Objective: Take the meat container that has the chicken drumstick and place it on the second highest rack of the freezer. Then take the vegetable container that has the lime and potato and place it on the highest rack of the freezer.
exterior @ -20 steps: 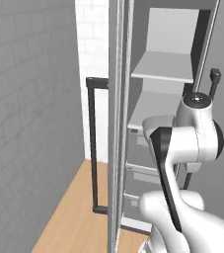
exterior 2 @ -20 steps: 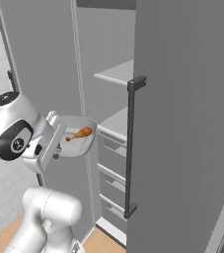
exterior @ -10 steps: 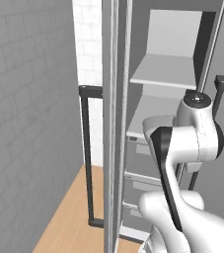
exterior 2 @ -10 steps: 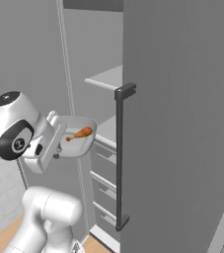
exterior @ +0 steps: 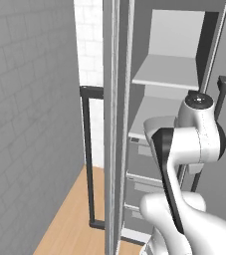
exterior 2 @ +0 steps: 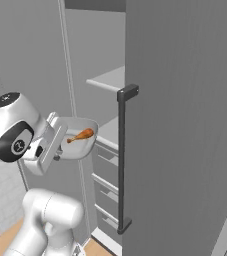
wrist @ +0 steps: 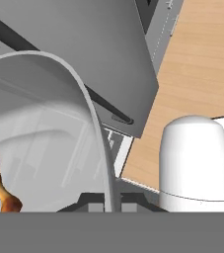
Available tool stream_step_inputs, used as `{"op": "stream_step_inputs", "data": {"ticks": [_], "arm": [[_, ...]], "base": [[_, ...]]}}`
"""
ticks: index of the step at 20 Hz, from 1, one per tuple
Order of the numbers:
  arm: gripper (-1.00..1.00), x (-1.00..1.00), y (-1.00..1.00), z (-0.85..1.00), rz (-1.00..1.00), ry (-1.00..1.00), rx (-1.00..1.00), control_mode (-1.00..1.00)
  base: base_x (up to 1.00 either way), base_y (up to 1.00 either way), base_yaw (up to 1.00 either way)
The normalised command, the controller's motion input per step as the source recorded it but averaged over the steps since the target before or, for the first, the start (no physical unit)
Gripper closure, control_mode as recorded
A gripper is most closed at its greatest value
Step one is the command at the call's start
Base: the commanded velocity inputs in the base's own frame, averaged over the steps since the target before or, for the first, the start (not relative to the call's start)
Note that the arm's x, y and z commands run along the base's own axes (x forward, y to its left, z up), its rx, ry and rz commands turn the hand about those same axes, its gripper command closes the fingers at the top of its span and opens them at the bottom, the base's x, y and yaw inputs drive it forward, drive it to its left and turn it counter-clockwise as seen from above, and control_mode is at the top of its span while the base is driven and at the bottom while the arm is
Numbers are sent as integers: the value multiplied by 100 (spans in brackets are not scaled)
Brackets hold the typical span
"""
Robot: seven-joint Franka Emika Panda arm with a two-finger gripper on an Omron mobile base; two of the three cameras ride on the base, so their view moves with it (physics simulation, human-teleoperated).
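The end effector (exterior 2: 60,150) grips the rim of the meat container (exterior 2: 77,142), holding it just in front of the open freezer (exterior 2: 105,100); the drumstick (exterior 2: 81,135) lies inside. A tilt could spill it, or the tray could clip the shelf (exterior 2: 111,131) edge

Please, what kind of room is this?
Likely a simulated kitchen: an open freezer with pale shelves and grey drawers, a tiled wall, a wood floor. The gripper holds a container with a drumstick.
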Motion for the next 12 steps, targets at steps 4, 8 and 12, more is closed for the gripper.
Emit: {"op": "stream_step_inputs", "data": {"ticks": [4, 8, 12], "arm": [[100, 0, 0, 0, 0, 0, 0, -100], [100, 7, 0, -8, 0, -10, 0, -100], [100, 22, -4, -34, -15, -11, 10, -100]], "base": [[0, 0, 0], [0, 0, 0], [0, 0, 0]]}}
